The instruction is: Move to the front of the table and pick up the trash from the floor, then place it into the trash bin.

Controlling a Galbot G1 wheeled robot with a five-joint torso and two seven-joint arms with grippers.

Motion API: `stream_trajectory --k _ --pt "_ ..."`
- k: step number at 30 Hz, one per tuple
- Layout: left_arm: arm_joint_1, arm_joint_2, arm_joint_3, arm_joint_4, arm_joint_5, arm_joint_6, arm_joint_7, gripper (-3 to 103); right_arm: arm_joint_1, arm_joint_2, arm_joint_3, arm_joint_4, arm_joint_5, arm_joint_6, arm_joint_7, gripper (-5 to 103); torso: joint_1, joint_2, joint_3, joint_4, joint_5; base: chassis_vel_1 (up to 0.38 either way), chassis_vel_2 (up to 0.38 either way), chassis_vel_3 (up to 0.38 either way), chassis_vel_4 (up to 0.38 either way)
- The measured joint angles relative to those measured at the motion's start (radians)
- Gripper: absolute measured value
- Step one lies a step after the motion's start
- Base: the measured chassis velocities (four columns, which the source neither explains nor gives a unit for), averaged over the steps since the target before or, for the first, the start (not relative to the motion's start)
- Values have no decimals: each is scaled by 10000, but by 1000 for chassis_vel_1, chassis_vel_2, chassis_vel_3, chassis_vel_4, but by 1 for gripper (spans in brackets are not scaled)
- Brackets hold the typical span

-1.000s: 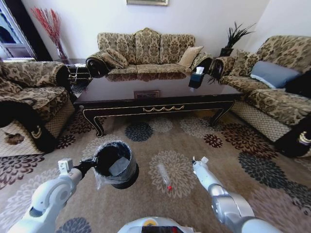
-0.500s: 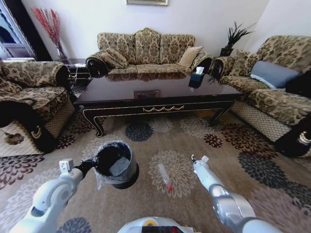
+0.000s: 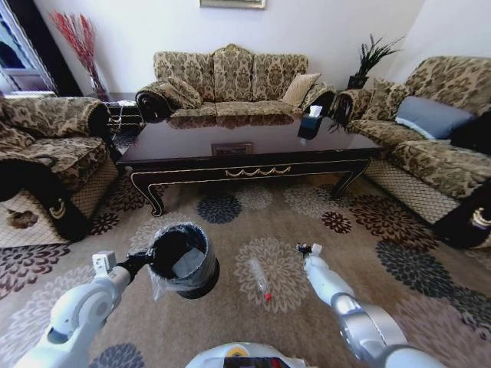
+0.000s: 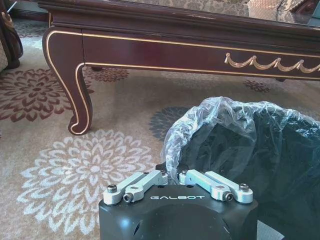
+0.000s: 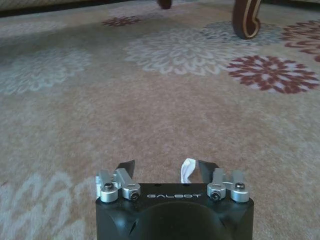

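— Where is the trash bin (image 3: 182, 259)?

— My left gripper (image 4: 170, 172) has it. The fingers are pinched closed on the rim nearest me, where the clear plastic liner folds over, and the bin hangs at my left over the flowered carpet (image 3: 230, 314), in front of the table (image 3: 245, 146).

— And the trash?

— The clear bottle (image 3: 259, 277) with the red cap lies on the carpet between my arms, just beside the bin. A white paper scrap (image 5: 188, 170) lies right in front of my right gripper (image 5: 166, 170), between the fingers. Those stand spread apart and hold nothing — low over the carpet.
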State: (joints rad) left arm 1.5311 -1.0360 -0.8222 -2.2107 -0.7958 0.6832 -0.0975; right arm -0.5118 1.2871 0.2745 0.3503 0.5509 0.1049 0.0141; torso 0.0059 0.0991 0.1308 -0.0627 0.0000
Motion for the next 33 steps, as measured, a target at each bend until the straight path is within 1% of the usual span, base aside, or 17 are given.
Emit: stream_trajectory --k 1,2,4,6,7,8,9,13,16,24,30,33 --pt "-2 -3 0 0 0 3 -1 4 1 -28 -46 -36 -64 0 -116 71 0 0 0 1 0 0 0 0 0" --pt "-4 -15 0 0 0 6 -3 4 13 -67 -73 -132 -163 0 -258 83 0 0 0 0 0 0 0 0 0" --pt "-7 -28 8 0 0 10 -4 4 25 -102 -85 -192 -200 -29 -316 83 0 0 0 0 0 0 0 0 0" --pt "-15 -53 32 7 6 16 -4 4 50 -138 -97 -305 -236 -65 -359 93 0 0 0 0 -1 0 0 0 0" --pt "-15 -53 32 7 6 16 -4 4 50 -138 -97 -305 -236 -65 -359 93 0 0 0 0 -1 0 0 0 0" --pt "-18 -62 41 12 12 18 -4 4 54 -139 -98 -347 -246 -78 -362 97 0 0 0 -1 0 0 0 0 0" --pt "-25 -73 53 16 21 22 -5 4 63 -139 -98 -391 -260 -98 -363 99 0 0 0 0 1 0 0 0 0" --pt "-42 -79 58 18 29 33 -8 4 92 -119 -90 -458 -319 -161 -285 100 -1 0 -1 -1 0 0 0 0 0" --pt "-44 -79 52 19 29 37 -9 4 134 -89 -67 -472 -345 -466 64 100 -2 0 -1 0 0 -74 75 98 -82" --pt "-32 -88 39 3 30 37 -10 4 153 -12 -55 -439 -427 -654 291 100 2 -1 4 0 0 -128 121 133 -116" --pt "24 -76 -4 -73 32 42 -12 4 77 5 44 -410 -497 -1032 673 100 -1 -2 -1 0 0 -16 24 22 -21" --pt "41 -51 -25 -114 31 42 -12 4 -7 -18 115 -298 -386 -1226 856 100 -3 -2 -3 1 -1 0 0 0 0"
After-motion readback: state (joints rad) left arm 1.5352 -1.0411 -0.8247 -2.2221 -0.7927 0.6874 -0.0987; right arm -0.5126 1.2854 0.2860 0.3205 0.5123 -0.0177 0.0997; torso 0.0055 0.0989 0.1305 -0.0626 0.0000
